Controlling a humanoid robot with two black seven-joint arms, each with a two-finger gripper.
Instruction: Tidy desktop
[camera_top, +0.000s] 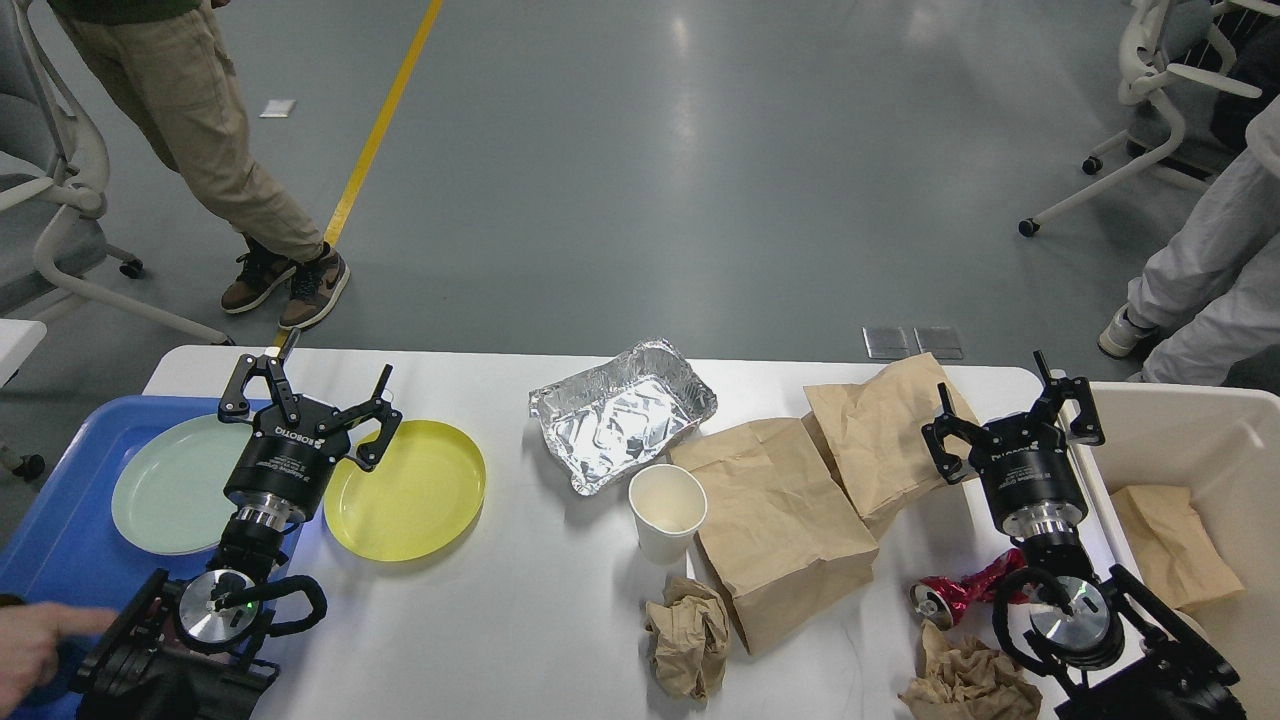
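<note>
Head view, looking down on the white desktop (480, 620), which fills the lower half of the frame. The left gripper (308, 395) hovers with fingers spread and empty above the edge of a yellow plate (420, 495) lying flat on the desktop, beside a pale green plate (165, 490) in the blue tray (50, 545). The right gripper (1015, 410) is also spread and empty, between a brown paper bag (775, 520) and the beige bin (1200, 450).

The likely step is lifting the yellow plate into the tray; pinching its rim from the near side should work best.

A person's hand (35, 640) at the tray's corner could get in the way. A foil tray (620, 415), paper cup (667, 510) and crumpled paper (690, 635) clutter the middle
</note>
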